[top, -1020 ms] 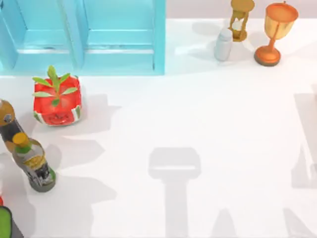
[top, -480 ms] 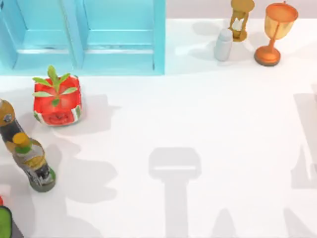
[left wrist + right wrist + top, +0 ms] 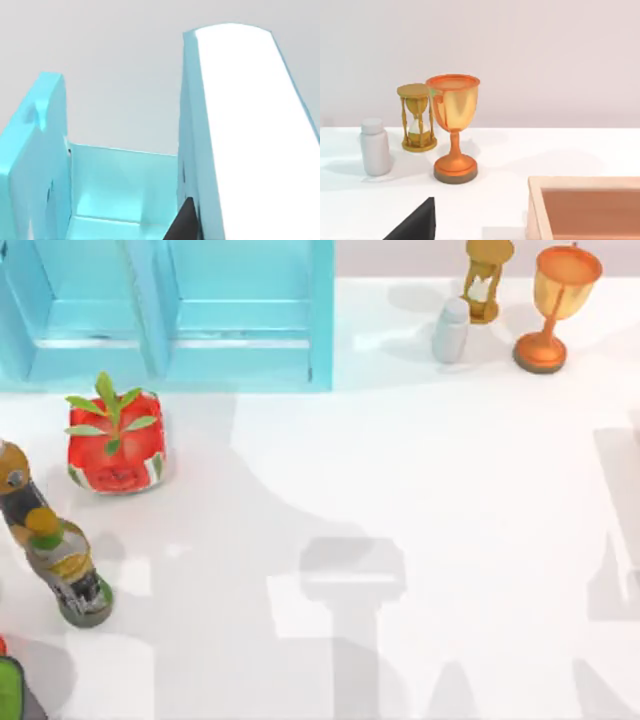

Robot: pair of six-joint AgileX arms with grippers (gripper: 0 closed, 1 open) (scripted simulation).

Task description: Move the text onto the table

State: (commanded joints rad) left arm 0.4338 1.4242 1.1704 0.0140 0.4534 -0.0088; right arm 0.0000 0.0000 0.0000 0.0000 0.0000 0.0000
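Note:
The text is a book at the right of the left wrist view. The table (image 3: pixel 450 490) is the broad white surface under everything. The left wrist view looks close into the light-blue cabinet (image 3: pixel 125 185), between its walls, and a dark part of my left gripper (image 3: pixel 186 224) shows at the side of the book. A dark part of my right gripper (image 3: pixel 417 224) hangs over the table in front of a gold trophy cup (image 3: pixel 454 125).
The light-blue cabinet (image 3: pixel 240 340) stands at the back left. A tomato-shaped box (image 3: pixel 115 445) and two bottles (image 3: pixel 70 575) (image 3: pixel 15 490) line the left side. An hourglass (image 3: pixel 485 280), white bottle (image 3: pixel 452 330) and trophy (image 3: pixel 555 305) stand back right. A wooden box (image 3: pixel 590 210) lies near my right gripper.
A broad shadow has spread over the table's left and middle, from the front edge up to the cabinet. The objects on the table have stayed in place.

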